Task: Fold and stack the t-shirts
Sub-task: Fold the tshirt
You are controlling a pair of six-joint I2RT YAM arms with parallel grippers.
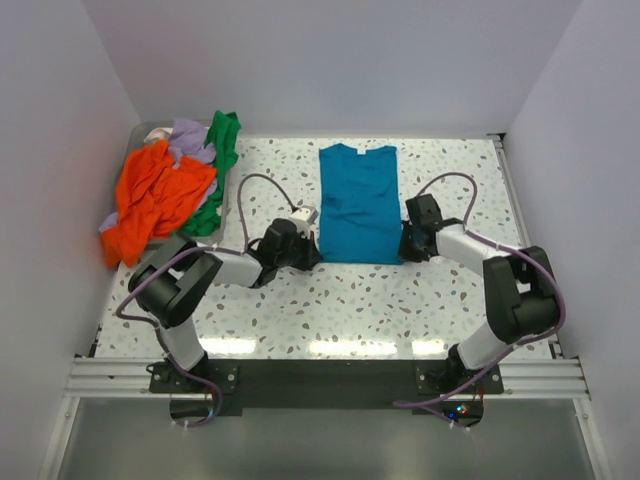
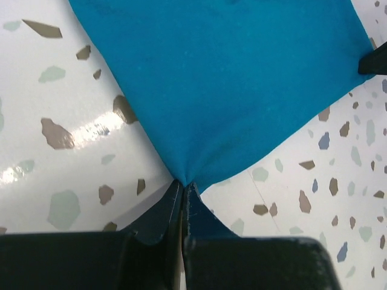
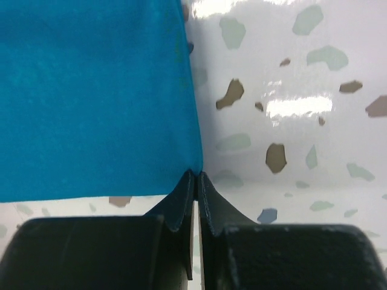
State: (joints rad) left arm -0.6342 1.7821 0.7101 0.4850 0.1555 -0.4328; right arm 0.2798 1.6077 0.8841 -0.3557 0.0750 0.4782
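- Both near corners of the large teal-blue cotton t-shirt (image 1: 358, 205) are pinched, one by each arm.
- This shirt is laid flat near the middle of the white speckled tabletop (image 1: 350, 300). It is folded into a long narrow rectangle, with its collar at the far end.
- The left gripper (image 1: 306, 247) is reached in from the left, with the arm bent at the elbow and the forearm held low over the table. In the left wrist view its black fingertips are seen pressed together on the shirt's near left corner, and the cloth is gathered to a point between them.
- The right gripper (image 1: 408, 243) is brought in from the right in a mirrored pose, its forearm likewise kept low. In the right wrist view the jaws are seen closed to a thin slit on the near right corner, where the side edge and the hem meet.
- The bright orange t-shirt (image 1: 155, 198), the green t-shirt (image 1: 222, 150) and the pale lavender t-shirt (image 1: 190, 140) are heaped crumpled at the far left edge of the table, well apart from both grippers.
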